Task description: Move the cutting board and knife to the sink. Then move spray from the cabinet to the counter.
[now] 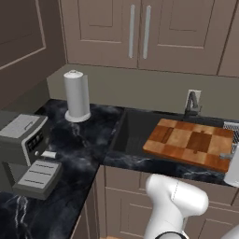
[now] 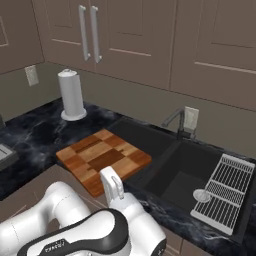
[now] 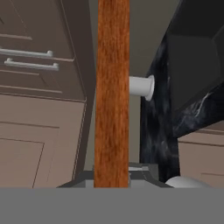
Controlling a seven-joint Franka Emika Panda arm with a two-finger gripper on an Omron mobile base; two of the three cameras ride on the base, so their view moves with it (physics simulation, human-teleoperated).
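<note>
Holding the cutting board (image 3: 112, 92) edge-on between my pincer (image 3: 112, 177) jaws, nearly closed on its thin side, I keep it level so it bridges the sink (image 2: 175, 175) rim. The cutting board spans the sink's left part and the table (image 1: 79, 144) edge, near the paper-towel roll (image 1: 76, 95); the faucet (image 2: 176, 120) stands behind, clear of it.

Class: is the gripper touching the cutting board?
Touching. In the hand view the cutting board stands edge-on, clamped between the jaws of the gripper, with no gap showing.
</note>
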